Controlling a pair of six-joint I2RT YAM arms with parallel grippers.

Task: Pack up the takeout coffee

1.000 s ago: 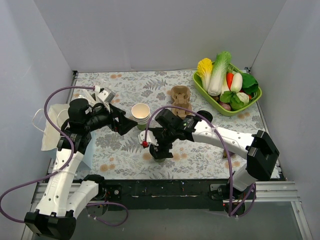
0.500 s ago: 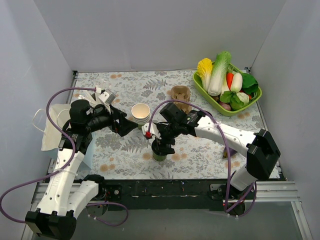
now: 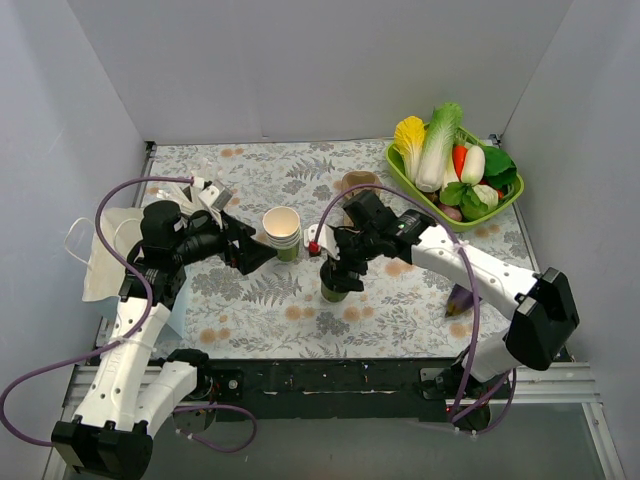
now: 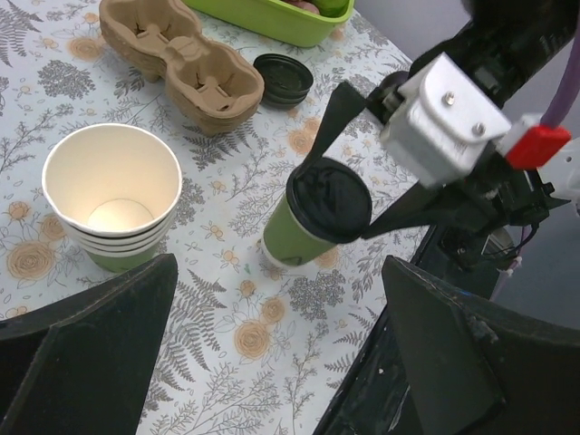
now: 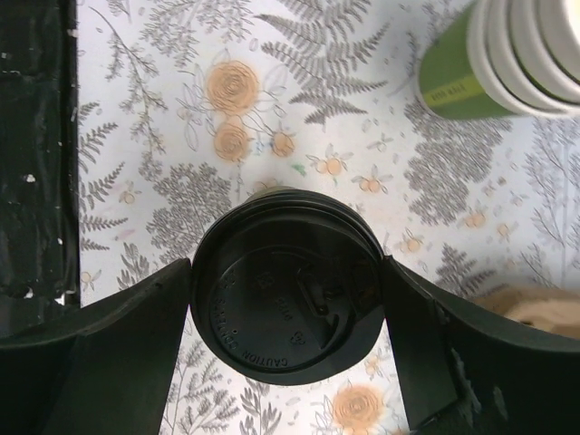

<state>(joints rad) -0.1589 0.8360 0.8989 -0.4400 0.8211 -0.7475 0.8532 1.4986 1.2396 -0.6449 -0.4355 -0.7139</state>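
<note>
At centre frame I see my right gripper (image 3: 335, 270) clasping the takeout coffee (image 3: 333, 291). My left gripper (image 3: 258, 256), spread wide, sits just left of the cup stack (image 3: 282, 228).

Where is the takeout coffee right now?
In the top view, the takeout coffee is mid-table, between the fingers of the right gripper, just right of the stack of lidless cups.

A table (image 3: 260, 165) under a floral cloth (image 3: 400, 320) spreads beneath the jaws. Plain pale grey walls (image 3: 300, 70) rise beyond them and on either side. Behind the jaws a black rail (image 3: 330, 378) edges the table. The light is soft and even.
</note>
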